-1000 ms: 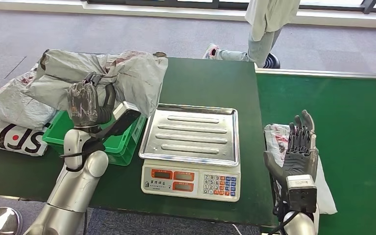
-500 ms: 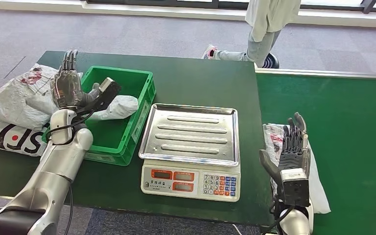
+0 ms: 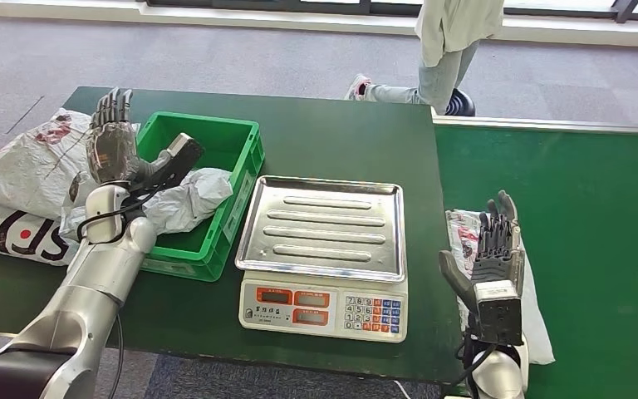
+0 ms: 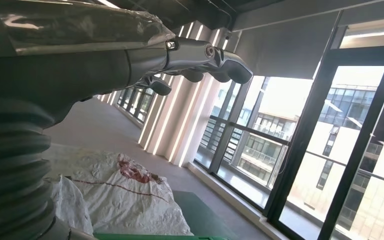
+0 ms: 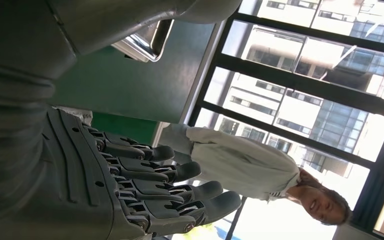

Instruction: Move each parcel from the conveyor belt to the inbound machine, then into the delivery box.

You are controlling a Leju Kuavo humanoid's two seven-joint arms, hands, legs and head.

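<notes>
Right hand [image 3: 496,249] stands open and empty at lower right over the parcel [image 3: 465,237] on the conveyor belt [image 3: 598,208], so it should close firmly on the bag before lifting to the scale [image 3: 326,229]; left hand [image 3: 112,141] is open too.

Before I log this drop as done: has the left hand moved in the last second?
No. The left hand has stayed at the outer side of the green crate, open, with the parcel in the crate.
</notes>
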